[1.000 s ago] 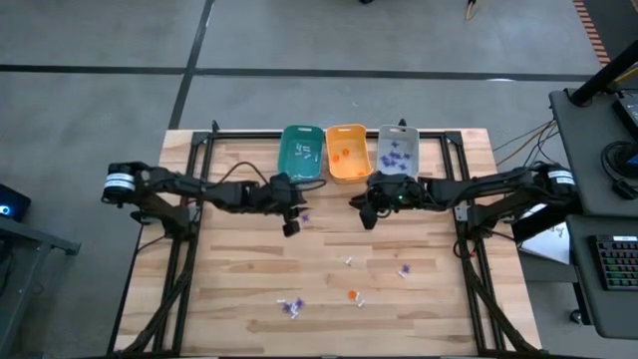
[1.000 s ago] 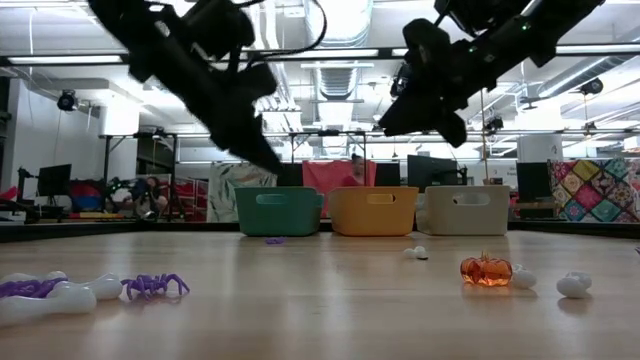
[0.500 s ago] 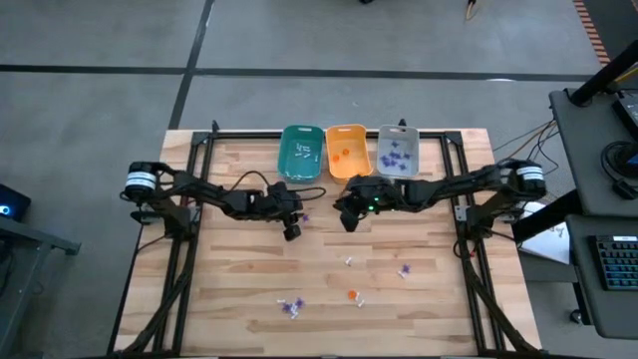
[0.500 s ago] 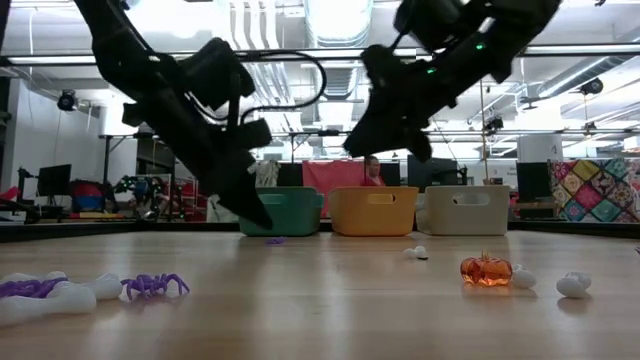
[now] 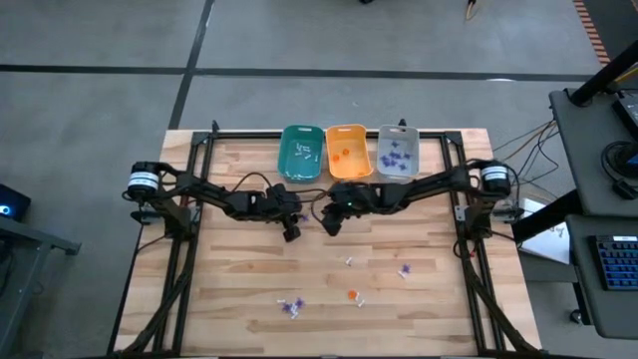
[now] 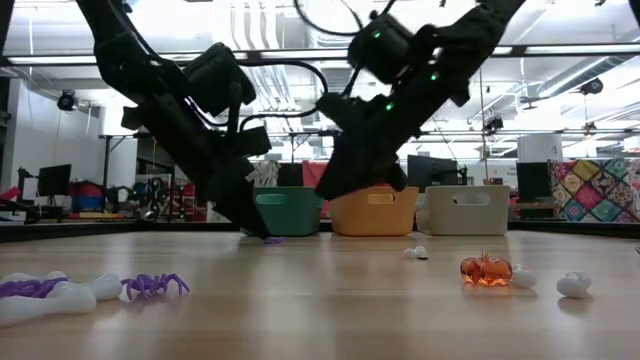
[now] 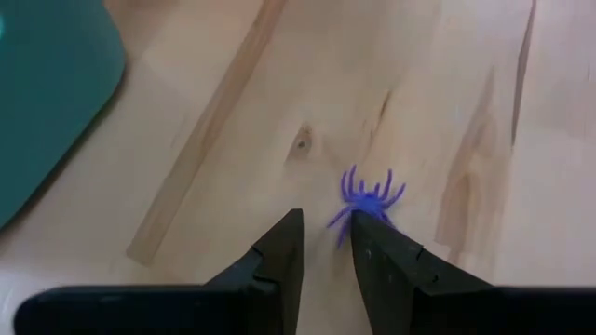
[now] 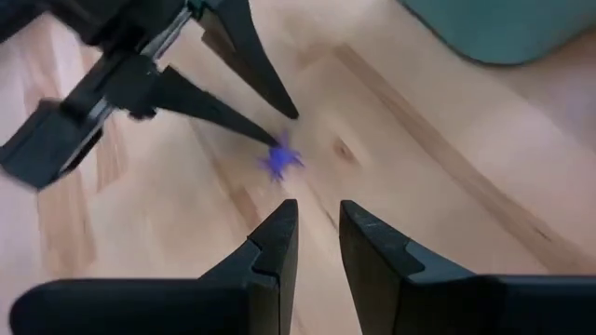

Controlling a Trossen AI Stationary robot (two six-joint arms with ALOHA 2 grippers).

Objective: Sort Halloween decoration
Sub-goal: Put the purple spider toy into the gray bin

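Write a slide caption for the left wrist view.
Left pincer, slightly open, hovers by a purple spider on the wooden table.

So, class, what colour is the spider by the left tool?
Purple spider; the left wrist view shows it best.

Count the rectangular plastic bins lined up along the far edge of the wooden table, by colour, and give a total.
teal rectangular plastic bin: 1
orange rectangular plastic bin: 1
grey rectangular plastic bin: 1
Total: 3
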